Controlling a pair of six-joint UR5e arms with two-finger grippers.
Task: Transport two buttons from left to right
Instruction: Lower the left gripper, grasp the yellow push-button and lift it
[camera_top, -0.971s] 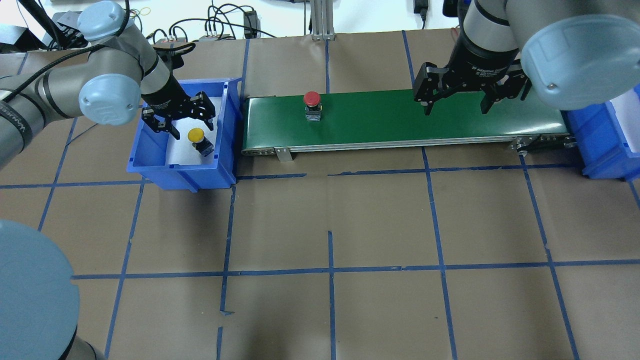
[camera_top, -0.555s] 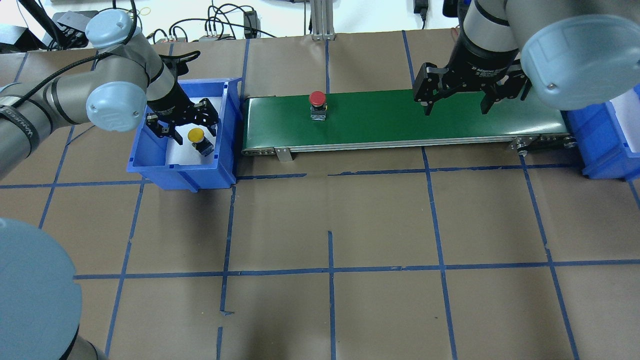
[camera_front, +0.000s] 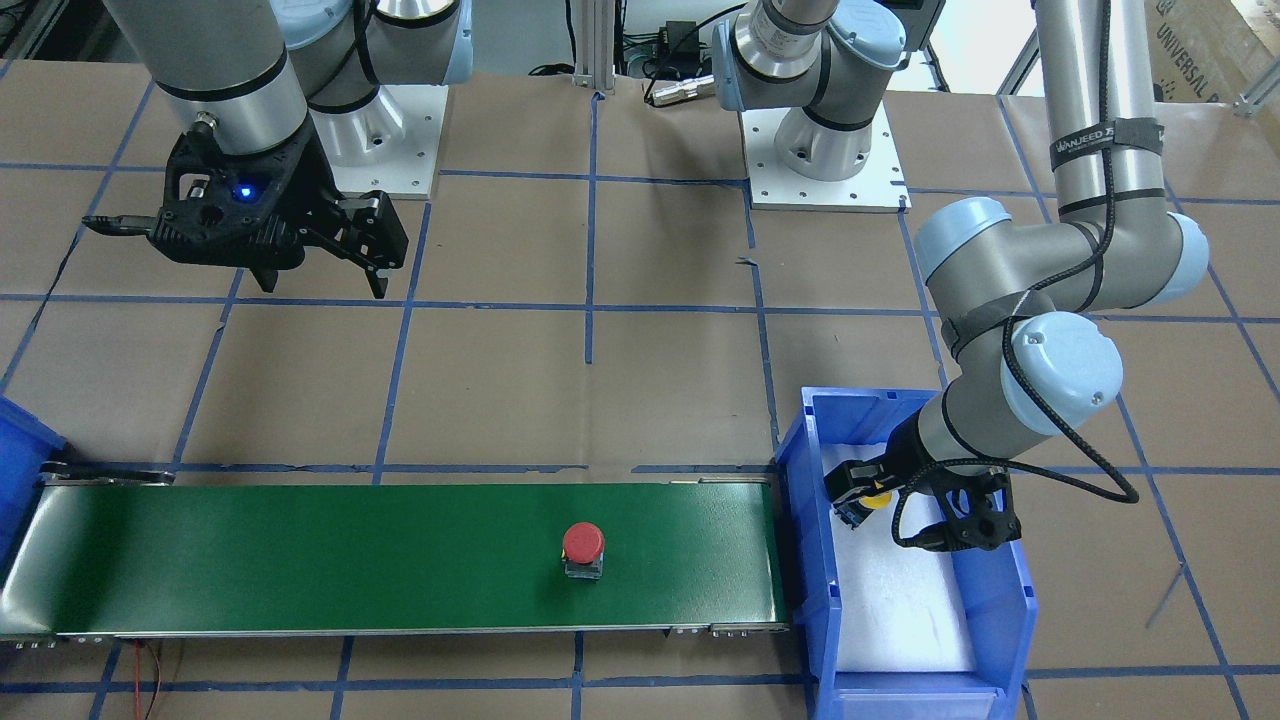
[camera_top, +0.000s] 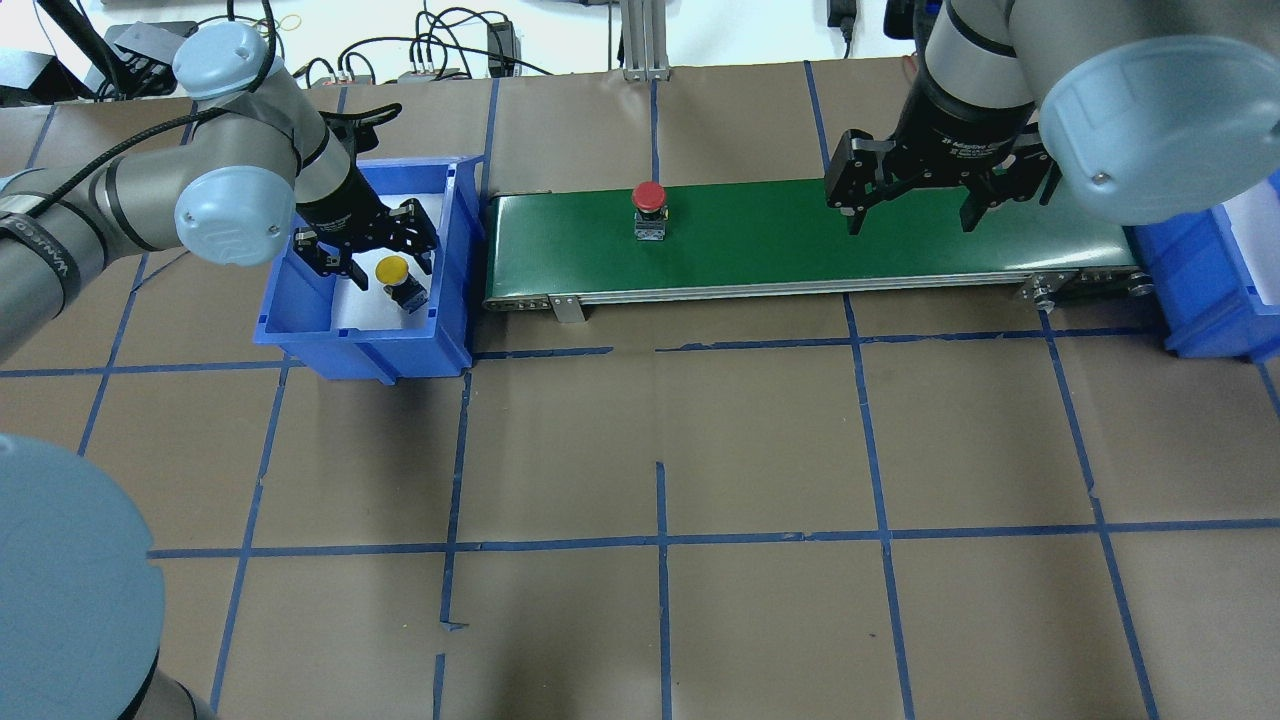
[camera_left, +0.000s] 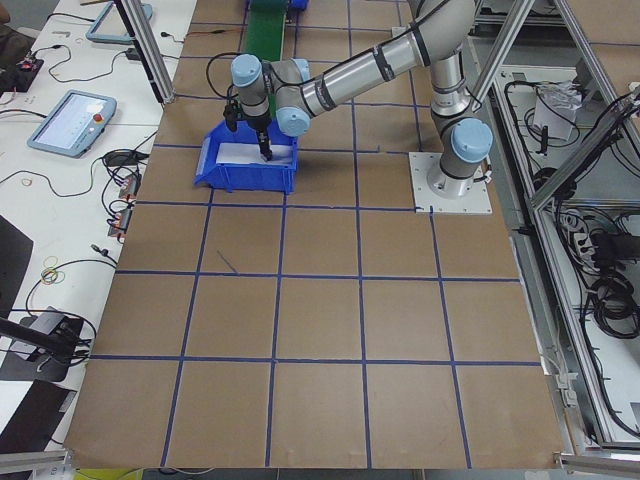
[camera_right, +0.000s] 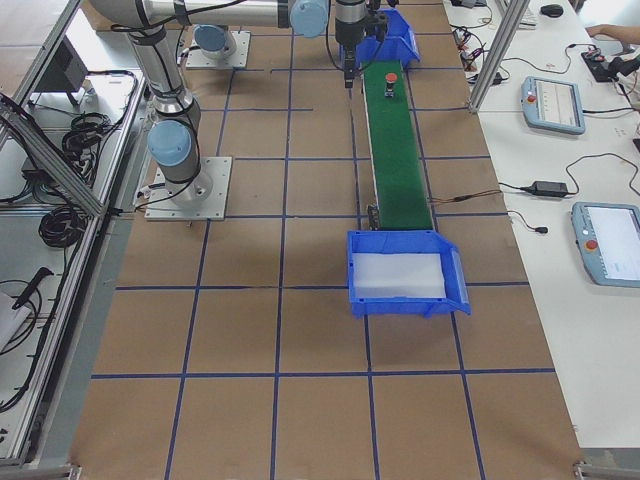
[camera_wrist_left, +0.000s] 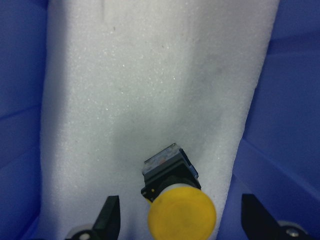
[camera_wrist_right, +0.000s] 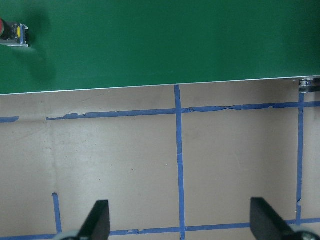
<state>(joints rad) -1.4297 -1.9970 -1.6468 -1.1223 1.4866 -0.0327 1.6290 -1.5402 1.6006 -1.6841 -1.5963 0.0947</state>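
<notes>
Straddling tilted yellow button (camera_wrist_left: 181, 217), left claw (camera_top: 388, 263) wide; red button (camera_top: 649, 197) upright on belt (camera_top: 900, 245).

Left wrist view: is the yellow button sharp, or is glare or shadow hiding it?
Left wrist view: yellow button slightly soft up close, no glare, faint shadow on the foam; fingers dark and blurred at the bottom edge. Overhead view: the button is small but evenly lit.

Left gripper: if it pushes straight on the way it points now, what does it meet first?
Likely the yellow button: the left gripper is open and the cap sits between its fingers in the wrist view. Fingers passing beside it would reach the white foam lining the bin.
</notes>
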